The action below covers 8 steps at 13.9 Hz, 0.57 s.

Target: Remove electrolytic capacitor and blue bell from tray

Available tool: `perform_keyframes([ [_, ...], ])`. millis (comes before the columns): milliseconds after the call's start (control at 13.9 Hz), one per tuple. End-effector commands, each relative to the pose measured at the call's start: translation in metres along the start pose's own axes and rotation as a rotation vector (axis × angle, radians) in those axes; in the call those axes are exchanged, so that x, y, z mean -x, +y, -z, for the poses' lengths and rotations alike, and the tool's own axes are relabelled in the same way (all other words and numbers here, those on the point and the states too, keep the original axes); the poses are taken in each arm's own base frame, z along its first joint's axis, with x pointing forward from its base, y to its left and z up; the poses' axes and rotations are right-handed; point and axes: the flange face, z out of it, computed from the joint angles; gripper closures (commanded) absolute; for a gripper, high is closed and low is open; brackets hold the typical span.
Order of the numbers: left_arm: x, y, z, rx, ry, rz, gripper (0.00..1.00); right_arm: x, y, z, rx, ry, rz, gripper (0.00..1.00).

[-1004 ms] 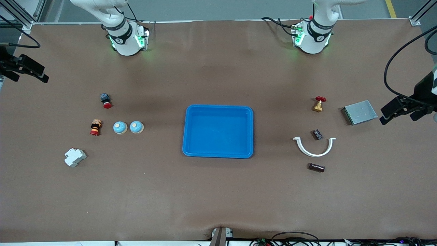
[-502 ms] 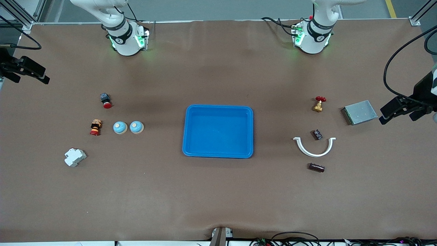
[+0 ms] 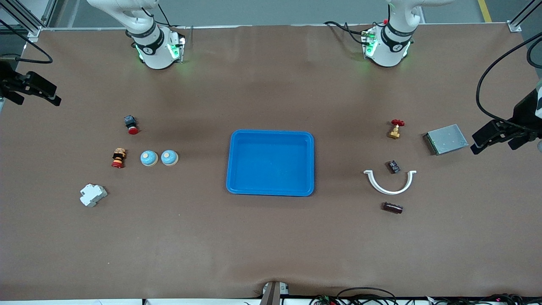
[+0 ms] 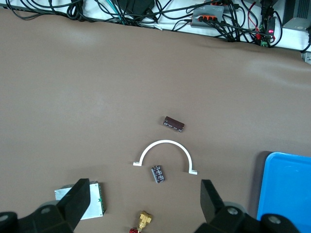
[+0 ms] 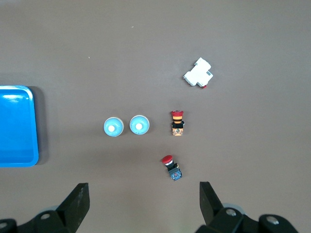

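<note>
From my station I see the brown worktop [image 3: 271, 237] with a blue tray [image 3: 271, 191] in its middle, and nothing lies in the tray. Toward the right arm's end of the worktop stand two light blue bells [image 3: 159, 158] side by side, just apart from each other; in the right wrist view they show as two round blue domes. Beside them, closer to that end, is a small orange and red button part [image 3: 118, 158], a red push button [image 3: 131, 124] lies farther from the front camera, and a white breaker block [image 3: 92, 195] lies nearer to it. Toward the left arm's end I see a white half-ring clip [image 3: 390, 182] with a small dark capacitor [image 3: 394, 166] inside its curve, not touching it. A second dark brown capacitor [image 3: 392, 207] lies on its side nearer to the front camera than the clip. A brass valve with red handle [image 3: 396, 128] stands farther from that camera, and a grey metal box [image 3: 447, 139] lies beside it, closer to the end. The left gripper [image 4: 146, 206] hangs high over the clip area with its fingers wide apart and nothing between them. The right gripper [image 5: 143, 206] hangs high over the group of buttons and bells, its fingers also wide apart and holding nothing.
</note>
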Motion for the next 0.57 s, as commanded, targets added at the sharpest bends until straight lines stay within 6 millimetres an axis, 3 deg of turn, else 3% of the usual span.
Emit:
perform_keyframes([
  [0, 0.0013, -0.0012, 0.0013, 0.004, -0.013, -0.002, 0.0, 0.0095, 0.0034, 0.0025, 0.015, 0.013, 0.013, 0.0],
  [502, 0.0016, -0.0013, -0.0018, 0.003, -0.022, -0.003, 0.0, 0.0086, 0.0028, 0.0021, 0.009, 0.017, 0.012, 0.0],
])
